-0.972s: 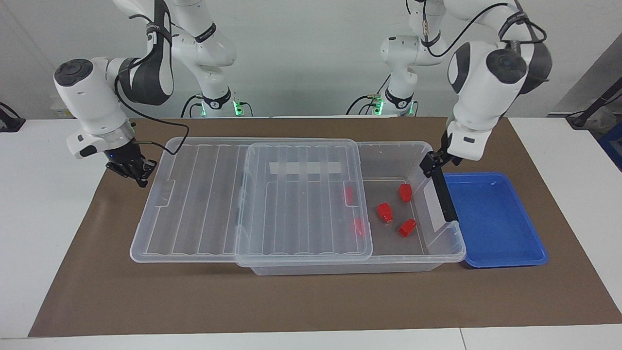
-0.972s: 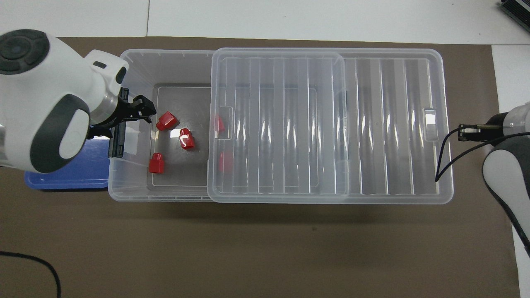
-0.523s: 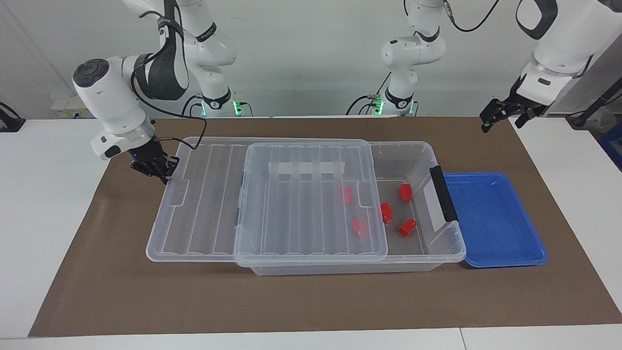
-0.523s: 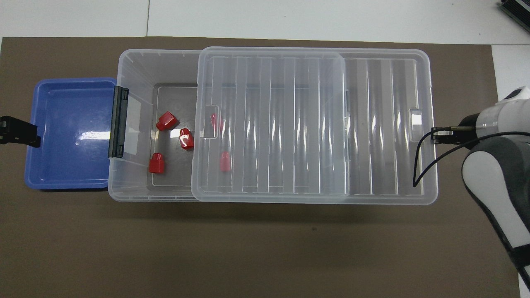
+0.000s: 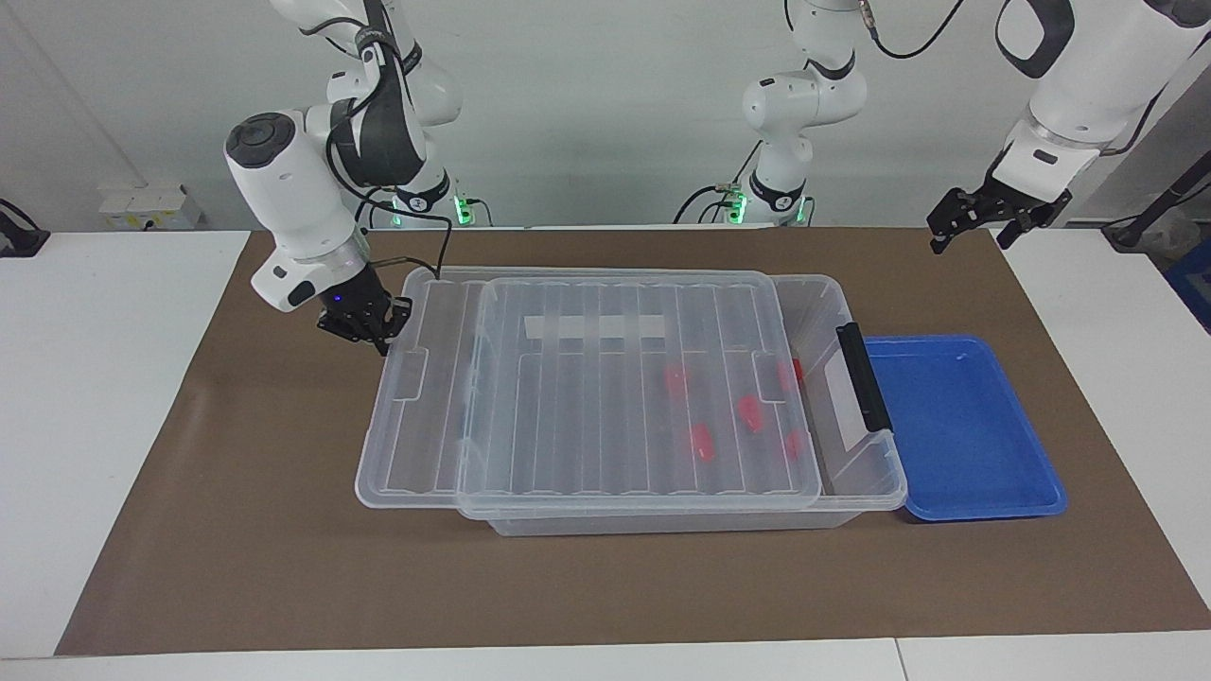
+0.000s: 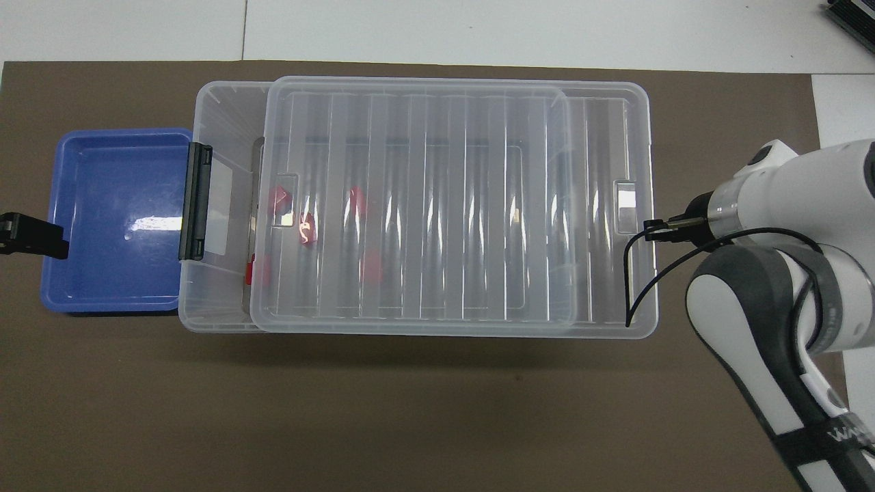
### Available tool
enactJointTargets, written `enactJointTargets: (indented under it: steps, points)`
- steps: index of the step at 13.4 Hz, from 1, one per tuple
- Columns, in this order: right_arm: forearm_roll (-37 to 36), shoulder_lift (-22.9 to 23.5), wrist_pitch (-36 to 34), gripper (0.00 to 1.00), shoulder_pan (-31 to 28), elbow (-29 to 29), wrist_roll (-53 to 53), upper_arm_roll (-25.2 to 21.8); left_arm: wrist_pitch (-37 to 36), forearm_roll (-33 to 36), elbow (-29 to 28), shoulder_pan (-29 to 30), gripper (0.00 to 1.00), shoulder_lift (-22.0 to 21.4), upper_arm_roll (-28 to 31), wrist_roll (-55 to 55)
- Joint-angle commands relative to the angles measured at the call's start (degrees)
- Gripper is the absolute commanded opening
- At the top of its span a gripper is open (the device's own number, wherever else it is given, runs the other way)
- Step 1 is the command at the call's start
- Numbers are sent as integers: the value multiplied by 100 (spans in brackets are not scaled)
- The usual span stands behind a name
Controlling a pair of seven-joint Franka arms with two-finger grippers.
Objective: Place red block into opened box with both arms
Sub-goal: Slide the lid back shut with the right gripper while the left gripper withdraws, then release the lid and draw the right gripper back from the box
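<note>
The clear box [image 5: 856, 506] [image 6: 219, 109] lies lengthwise on the brown mat, its black handle [image 5: 863, 376] [image 6: 195, 201] at the left arm's end. Its ribbed lid [image 5: 605, 397] [image 6: 424, 205] rests on top and covers nearly all of it, overhanging the right arm's end. Several red blocks [image 5: 701, 442] [image 6: 305, 227] lie on the box floor and show dimly through the lid. My right gripper [image 5: 378, 340] is shut, its tips against the lid's end edge. My left gripper [image 5: 973, 232] hangs open and holds nothing, high over the mat by the blue tray; one of its fingers [image 6: 34, 236] shows in the overhead view.
A shallow blue tray [image 5: 956, 426] [image 6: 116, 219] with nothing in it sits against the box's handle end. The brown mat [image 5: 284, 567] spreads under everything, with white table around it. The right arm's wrist and cable [image 6: 639, 273] hang over the lid's overhanging end.
The right gripper has pushed the lid along the box toward the left arm's end, so it now covers the red blocks. The left gripper rose from the handle, then stayed up.
</note>
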Motion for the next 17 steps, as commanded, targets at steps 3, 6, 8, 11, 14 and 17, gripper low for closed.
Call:
enactJointTargets:
  steps: [3,6,8,11,14,17]
  points:
    - [141,-176,-132,0,379,-102,27,22,160,-82,-279,-157,100,-222,32,60]
    - [168,-167,-79,0,494,-93,27,31,213,-82,-296,-166,100,-231,23,60]
    - [168,-167,-61,0,590,-93,18,31,239,-108,-279,-175,100,-222,6,69]
    - [168,-167,-61,0,599,-84,27,31,388,-214,-270,-657,100,-222,23,51]
    - [176,-158,0,0,713,-67,27,31,415,-214,-269,-694,100,-222,32,77]
    - [176,-158,35,0,749,-67,27,31,380,-214,-278,-685,100,-222,49,104]
